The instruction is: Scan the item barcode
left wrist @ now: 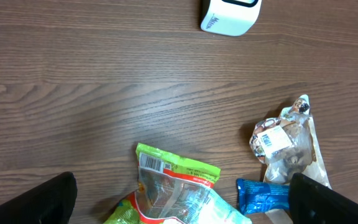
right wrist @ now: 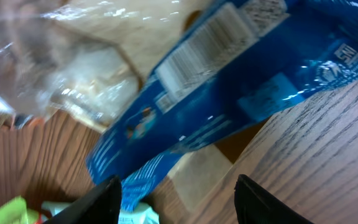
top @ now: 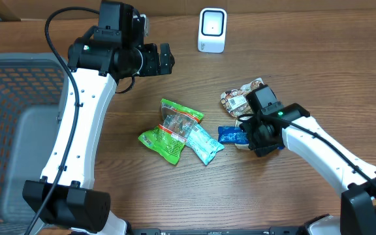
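The white barcode scanner (top: 212, 29) stands at the back of the table, its lower edge also showing in the left wrist view (left wrist: 229, 15). A blue snack packet (top: 231, 135) lies flat with a white barcode (right wrist: 207, 43) facing up. My right gripper (top: 258, 138) hovers right over it, jaws open (right wrist: 176, 202), the left fingertip (right wrist: 104, 199) beside the packet's end, wood and a clear wrapper between the fingers. My left gripper (top: 165, 60) hangs high at the back, wide open (left wrist: 182, 205) with nothing in it.
A green packet (top: 181, 116) with a barcode (left wrist: 154, 163) and a teal packet (top: 205, 145) lie piled mid-table. A clear packet of brown snacks (top: 241, 98) lies behind the blue one. A grey mesh basket (top: 12, 98) fills the left side.
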Motion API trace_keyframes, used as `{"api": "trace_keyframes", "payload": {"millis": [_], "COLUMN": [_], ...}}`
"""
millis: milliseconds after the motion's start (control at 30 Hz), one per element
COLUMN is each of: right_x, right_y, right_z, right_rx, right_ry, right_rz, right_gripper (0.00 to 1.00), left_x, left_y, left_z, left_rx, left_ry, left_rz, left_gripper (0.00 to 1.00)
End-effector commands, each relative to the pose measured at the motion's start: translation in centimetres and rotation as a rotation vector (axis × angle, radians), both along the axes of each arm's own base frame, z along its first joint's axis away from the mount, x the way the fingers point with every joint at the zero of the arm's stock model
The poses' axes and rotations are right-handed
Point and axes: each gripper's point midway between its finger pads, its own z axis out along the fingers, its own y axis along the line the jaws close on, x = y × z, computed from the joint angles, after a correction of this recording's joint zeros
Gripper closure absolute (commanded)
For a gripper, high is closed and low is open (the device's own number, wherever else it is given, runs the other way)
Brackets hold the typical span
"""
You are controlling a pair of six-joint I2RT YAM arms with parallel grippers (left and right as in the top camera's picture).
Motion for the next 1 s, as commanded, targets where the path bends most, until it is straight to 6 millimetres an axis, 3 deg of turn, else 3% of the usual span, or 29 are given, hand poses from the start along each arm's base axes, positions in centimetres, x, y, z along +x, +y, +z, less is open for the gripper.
{"api": "trace_keyframes", "payload": {"millis": [0,200,333,433,533,600,633,733,833,967], "right_x": [0.1,0.3,0.2,0.4,0.7,0.9,1.0,0.9,0.8,1.0], "right_y": [-0.5,-0.7,-1.0,-1.0,-0.7,-0.3,0.0,0.4,0.5,1.2], "right_z": [-0.3,-1.6,-1.8,-2.1,-2.9,-3.6,-4.0,-4.4,-4.4,-3.9], "right_rx": [-0.009,-0.01,-0.019,-0.032,-0.033,-0.015,-0.005,0.01,0.019,0.045], "right_ry": [-0.024,-0.056,-0.056,-0.06,-0.056,-0.046,-0.039,-0.026,-0.02,-0.029], "right_rz": [-0.085,-0.096,-0.106,-0.105,-0.101,-0.096,-0.094,-0.09,-0.085,-0.003], "right_gripper": [0.41,0.42,0.63,0.64,0.51,0.31,0.27,0.25,0.46,0.84], "left_x": [0.2,0.2,0.2,0.2,0.2,0.2,0.2,0.2,0.2,0.2], "left_y": [0.2,0.2,0.2,0.2,0.2,0.2,0.2,0.2,0.2,0.2], "left_z": [0.8,0.8,0.8,0.8,0.8,0.8,0.8,0.8,0.8,0.8], "left_rx": [0.017,0.017,0.017,0.017,0.017,0.017,0.017,0.017,0.017,0.017], "left_ry": [-0.03,-0.03,-0.03,-0.03,-0.03,-0.03,-0.03,-0.03,-0.03,-0.03], "left_rz": [-0.016,-0.016,-0.016,-0.016,-0.016,-0.016,-0.016,-0.016,-0.016,-0.016], "left_gripper": [0.0,0.0,0.0,0.0,0.0,0.0,0.0,0.0,0.0,0.0]}}
